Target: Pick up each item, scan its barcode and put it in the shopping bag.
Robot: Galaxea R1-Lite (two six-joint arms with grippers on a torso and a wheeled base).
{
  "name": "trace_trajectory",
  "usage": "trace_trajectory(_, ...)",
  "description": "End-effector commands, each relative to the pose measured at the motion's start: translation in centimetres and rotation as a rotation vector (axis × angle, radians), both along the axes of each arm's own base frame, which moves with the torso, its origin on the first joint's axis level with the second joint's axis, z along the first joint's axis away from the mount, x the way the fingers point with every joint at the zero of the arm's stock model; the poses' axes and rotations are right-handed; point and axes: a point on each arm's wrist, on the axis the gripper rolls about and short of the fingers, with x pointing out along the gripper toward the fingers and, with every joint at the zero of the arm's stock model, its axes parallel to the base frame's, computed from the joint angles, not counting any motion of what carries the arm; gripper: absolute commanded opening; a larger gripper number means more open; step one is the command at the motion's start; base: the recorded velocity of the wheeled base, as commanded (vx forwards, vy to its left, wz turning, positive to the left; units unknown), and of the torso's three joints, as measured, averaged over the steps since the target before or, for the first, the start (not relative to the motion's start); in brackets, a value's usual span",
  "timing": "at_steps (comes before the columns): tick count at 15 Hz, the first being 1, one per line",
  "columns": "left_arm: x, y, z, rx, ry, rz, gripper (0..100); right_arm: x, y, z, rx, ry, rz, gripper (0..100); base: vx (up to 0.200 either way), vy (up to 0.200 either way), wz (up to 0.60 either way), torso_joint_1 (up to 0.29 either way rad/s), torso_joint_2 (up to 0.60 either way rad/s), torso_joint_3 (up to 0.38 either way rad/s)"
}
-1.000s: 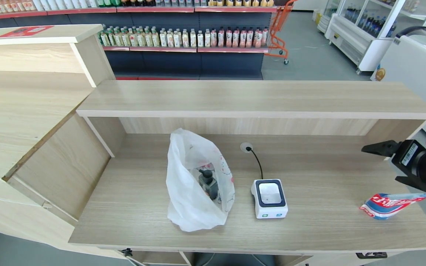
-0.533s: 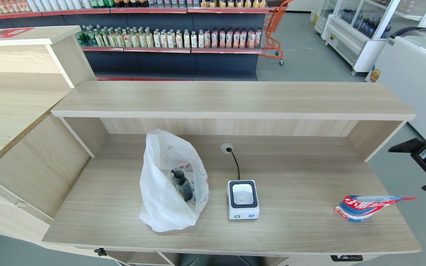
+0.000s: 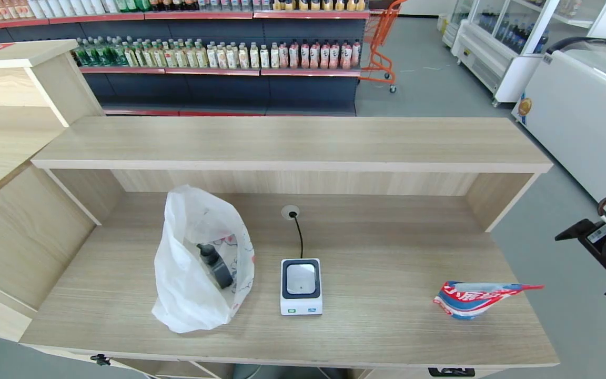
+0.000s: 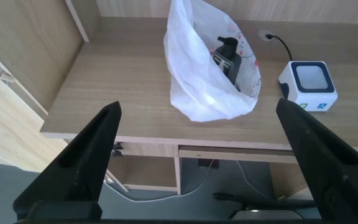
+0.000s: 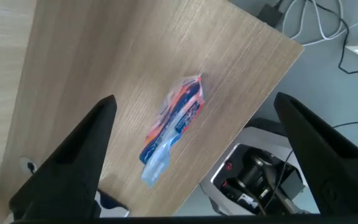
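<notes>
Half done, seemingly: noting pump bottle [image 3: 214, 264] already in shopping bag [image 3: 190, 295], pouch [image 3: 471, 301] lying flat near counter's [image 3: 387, 326] right end, well apart from scanner [image 3: 301, 287]. Hovering right gripper [image 3: 584, 267] off that edge, jaws spread and empty, likely lining up a pickup. Holding left gripper [image 4: 197, 107] spread too, facing bag.

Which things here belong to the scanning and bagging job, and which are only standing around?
For the job: shopping bag; dark pump bottle inside it; barcode scanner; red-and-blue pouch lying on the counter.

Only standing around: shelved drink bottles; orange trolley; white freezer.
</notes>
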Motion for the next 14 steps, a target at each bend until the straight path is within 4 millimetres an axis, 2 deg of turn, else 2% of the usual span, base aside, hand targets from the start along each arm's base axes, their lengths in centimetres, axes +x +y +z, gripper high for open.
trace_trajectory(1, 0.0, 0.0, 0.0, 0.001, 0.000, 0.000, 100, 1.7, -0.1, -2.5, 0.027, 0.112, -0.003, 100, 0.000, 0.000, 0.00, 0.000, 0.00, 0.000)
trace_trajectory(4, 0.0, 0.0, 0.0, 0.001, 0.000, 0.000, 100, 3.4, 0.7, -4.5, 0.054, 0.175, 0.013, 100, 0.000, 0.000, 0.00, 0.000, 0.00, 0.000)
trace_trajectory(8, 0.0, 0.0, 0.0, 0.001, 0.000, 0.000, 100, 5.4, 2.6, -6.1, 0.069, 0.212, 0.062, 100, 0.000, 0.000, 0.00, 0.000, 0.00, 0.000)
trace_trajectory(10, 0.0, 0.0, 0.0, 0.001, 0.000, 0.000, 100, 7.6, 3.3, -8.5, 0.041, 0.239, 0.069, 100, 0.000, 0.000, 0.00, 0.000, 0.00, 0.000)
trace_trajectory(14, 0.0, 0.0, 0.0, 0.001, 0.000, 0.000, 100, 10.1, 5.9, -12.1, 0.006, 0.230, 0.175, 100, 0.000, 0.000, 0.00, 0.000, 0.00, 0.000)
